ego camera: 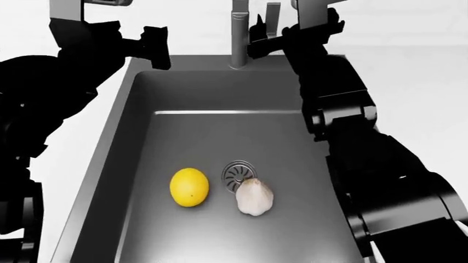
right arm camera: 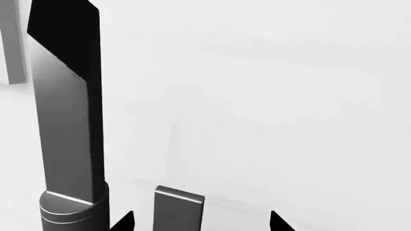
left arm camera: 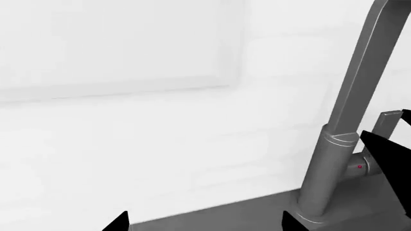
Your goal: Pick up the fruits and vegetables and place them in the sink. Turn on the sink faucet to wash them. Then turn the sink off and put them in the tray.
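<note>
The yellow lemon (ego camera: 189, 187) and the off-white garlic bulb (ego camera: 255, 197) lie on the floor of the dark grey sink (ego camera: 139, 137), either side of the drain grate (ego camera: 238, 174). The faucet (ego camera: 240, 33) stands at the sink's back edge, and no water shows. My right gripper (ego camera: 257, 44) is open at the faucet's base. In the right wrist view its fingertips (right arm camera: 277, 221) straddle the upright lever handle (right arm camera: 178, 211) beside the faucet column (right arm camera: 67, 125). My left gripper (ego camera: 155, 46) is open and empty over the sink's back left corner, facing the faucet (left arm camera: 347, 120). The tray is out of view.
White counter (ego camera: 409, 71) surrounds the sink, and a white wall (left arm camera: 128, 57) rises behind the faucet. My right arm reaches along the sink's right side, my left arm along its left side. A right gripper finger (left arm camera: 385, 154) shows by the lever in the left wrist view.
</note>
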### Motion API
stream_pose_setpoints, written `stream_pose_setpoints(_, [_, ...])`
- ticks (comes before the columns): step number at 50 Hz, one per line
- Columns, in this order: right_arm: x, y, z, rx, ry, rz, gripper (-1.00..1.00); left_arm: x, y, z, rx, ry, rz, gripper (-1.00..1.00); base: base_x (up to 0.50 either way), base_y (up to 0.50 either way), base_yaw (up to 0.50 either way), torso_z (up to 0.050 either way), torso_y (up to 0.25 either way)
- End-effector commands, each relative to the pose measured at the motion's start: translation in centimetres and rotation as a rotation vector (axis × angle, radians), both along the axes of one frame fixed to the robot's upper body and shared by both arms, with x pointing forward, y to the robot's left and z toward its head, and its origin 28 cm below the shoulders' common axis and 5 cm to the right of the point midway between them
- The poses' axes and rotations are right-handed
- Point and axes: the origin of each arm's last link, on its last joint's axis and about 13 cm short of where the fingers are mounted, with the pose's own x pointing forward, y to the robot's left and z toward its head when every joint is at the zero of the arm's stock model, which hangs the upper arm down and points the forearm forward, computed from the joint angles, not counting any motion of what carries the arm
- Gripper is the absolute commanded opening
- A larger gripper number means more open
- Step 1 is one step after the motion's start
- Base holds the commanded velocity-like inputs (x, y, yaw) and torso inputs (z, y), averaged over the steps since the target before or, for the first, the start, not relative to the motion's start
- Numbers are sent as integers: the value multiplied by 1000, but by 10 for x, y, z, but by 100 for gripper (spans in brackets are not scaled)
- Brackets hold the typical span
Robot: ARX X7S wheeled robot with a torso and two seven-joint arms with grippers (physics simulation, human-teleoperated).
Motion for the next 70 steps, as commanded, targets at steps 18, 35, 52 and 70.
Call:
stream_pose_setpoints(18, [0,-2,0,25,-4,-5,100,-4,0,-5,2,31,-14,100,0,0,0,39,0])
stream_pose_setpoints(35, [0,1,-1,138,-18,-146,100,-13,11,-4,13,17,6,100,0,0,0,0,0])
stream_pose_setpoints(52, [-1,-11,-15,224,77,-410,100,-16,11,-5,26,11,9,100,0,0,0,0,0])
stream_pose_setpoints(70, [0,-9,-4,141,-74,-286,100,-13,7,-10,18,13,8,100,0,-5,-13,0,0])
